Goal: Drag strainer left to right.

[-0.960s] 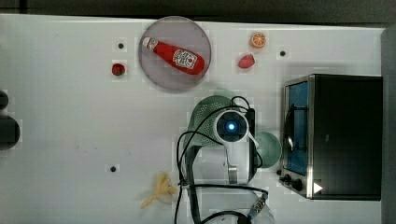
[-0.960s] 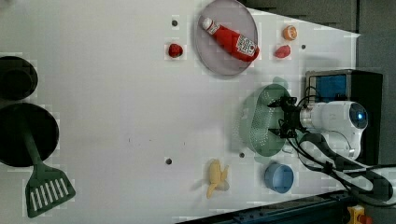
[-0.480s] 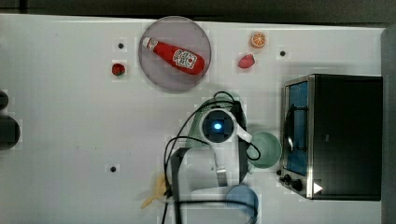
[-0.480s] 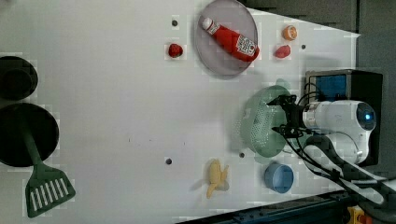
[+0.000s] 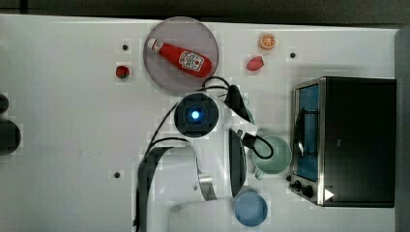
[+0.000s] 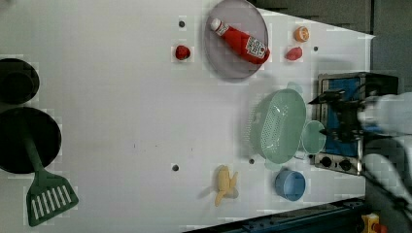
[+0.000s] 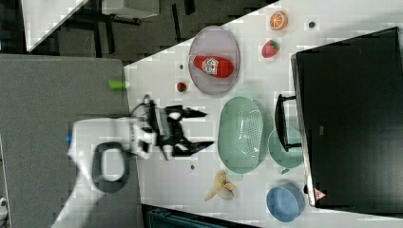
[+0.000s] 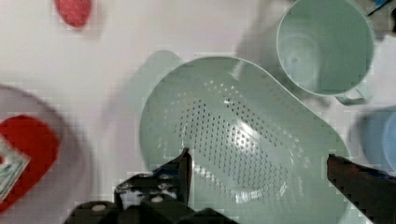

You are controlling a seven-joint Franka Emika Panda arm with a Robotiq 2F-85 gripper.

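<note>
the strainer [image 6: 278, 126] sits on the white table [image 6: 121, 121], touching the green mug [image 6: 314, 137] that stands just in front of the toaster oven [image 6: 340, 124]. if the strainer gets pushed more toward the oven, it could bump the mug into the oven door, or tip the mug over. the blue bowl [image 6: 290, 185] is near the strainer too and could get knocked. the banana [image 6: 224, 184] is a bit away from the strainer.

the arm is up above the strainer, pointing down at it. the gripper [image 7: 196, 129] has its two fingers wide apart and holds nothing. one finger [image 8: 180, 170] is over the strainer's rim.
</note>
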